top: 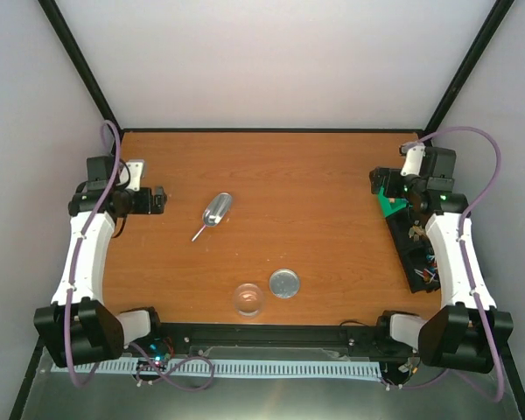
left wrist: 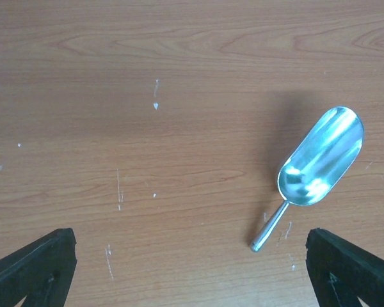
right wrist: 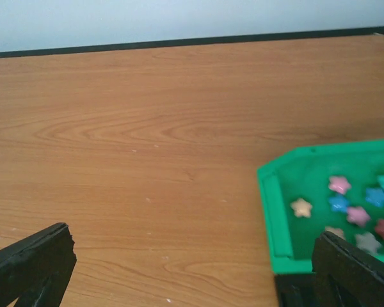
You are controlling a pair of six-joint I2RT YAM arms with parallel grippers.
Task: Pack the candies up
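Several tiny star-shaped candies (right wrist: 347, 206) in pink, blue, yellow and red lie in a green tray (right wrist: 269, 195), seen at the lower right of the right wrist view. In the top view the green tray (top: 390, 206) sits at the right edge, partly under my right gripper (top: 376, 183). That gripper (right wrist: 192, 268) is open and empty, over bare wood just left of the tray. My left gripper (top: 160, 199) is open and empty at the far left. A silver scoop (top: 217, 212) lies to its right. In the left wrist view the scoop (left wrist: 320, 158) lies ahead of my left gripper (left wrist: 192, 275), by its right finger.
A round silver lid (top: 284, 283) and a clear round jar (top: 248, 299) stand near the front edge. A black tray (top: 415, 252) with colourful bits lies along the right side under the right arm. A black frame borders the table (top: 315, 175).
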